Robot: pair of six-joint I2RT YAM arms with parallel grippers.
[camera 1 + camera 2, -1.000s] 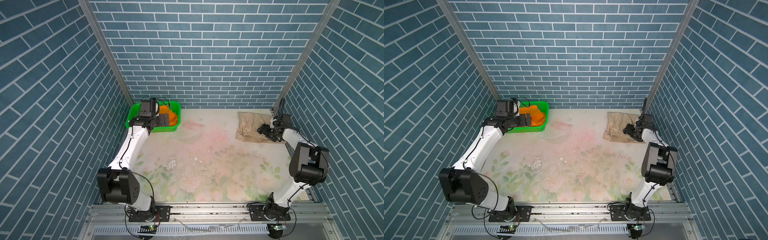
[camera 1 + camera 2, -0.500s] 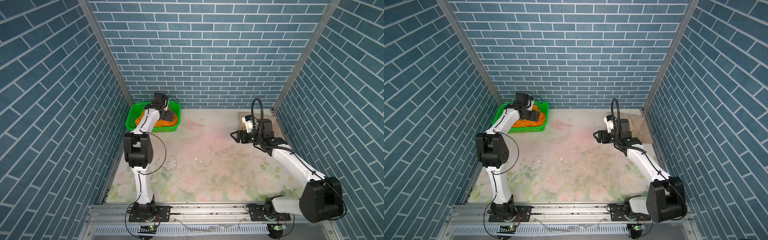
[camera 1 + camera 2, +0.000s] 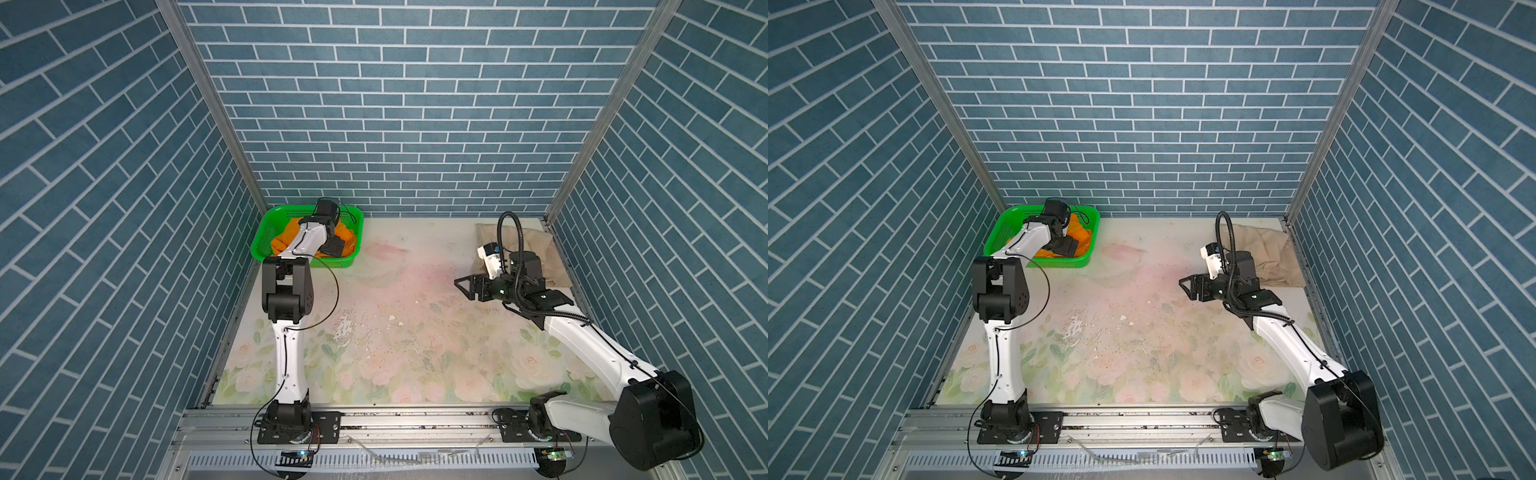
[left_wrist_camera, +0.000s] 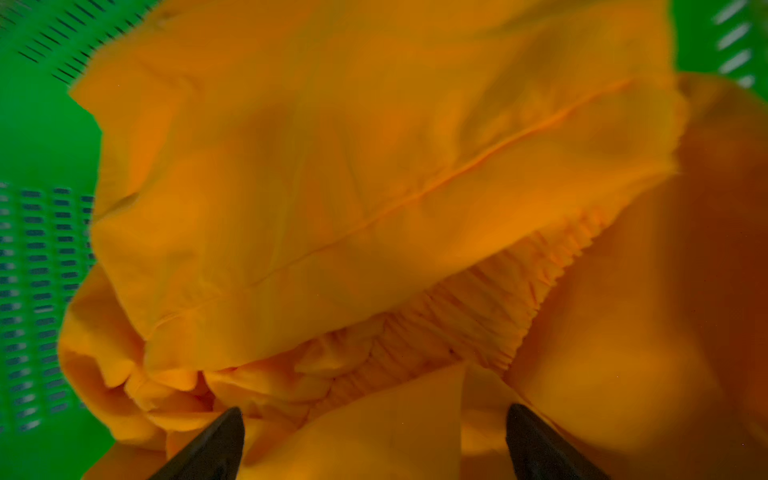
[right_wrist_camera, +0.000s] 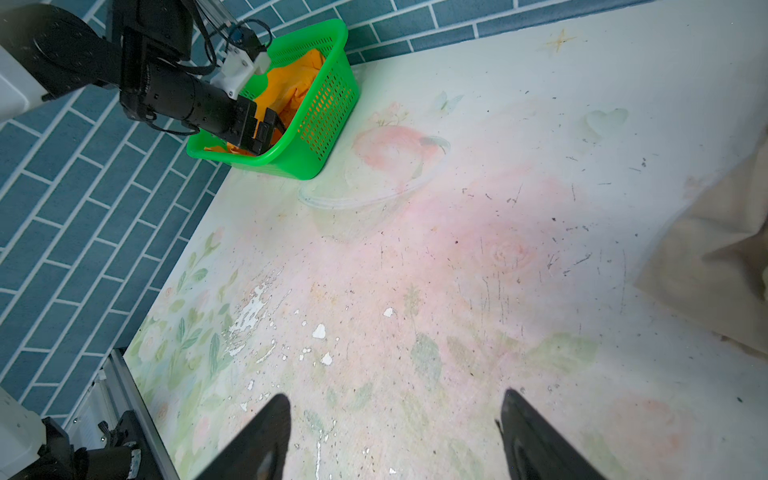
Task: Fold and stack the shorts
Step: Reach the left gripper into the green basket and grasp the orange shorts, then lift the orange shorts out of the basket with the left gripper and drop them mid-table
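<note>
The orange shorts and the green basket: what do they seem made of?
Orange shorts: soft matte cloth, probably woven; it creases, with a stitched seam and gathered waistband. Green basket: likely moulded plastic, glossy; rows of slots pierce its walls.

the right end effector (image 3: 464, 286) has left the beige shorts (image 3: 536, 241) at the table's (image 3: 415, 316) far right corner. it now hangs open and empty over bare table, nearer the middle. the left arm's elbow has swung forward and down. the left end effector (image 3: 337, 248) has dipped lower into the basket (image 3: 262, 235) and sits open against the orange shorts (image 4: 374, 187).
</note>
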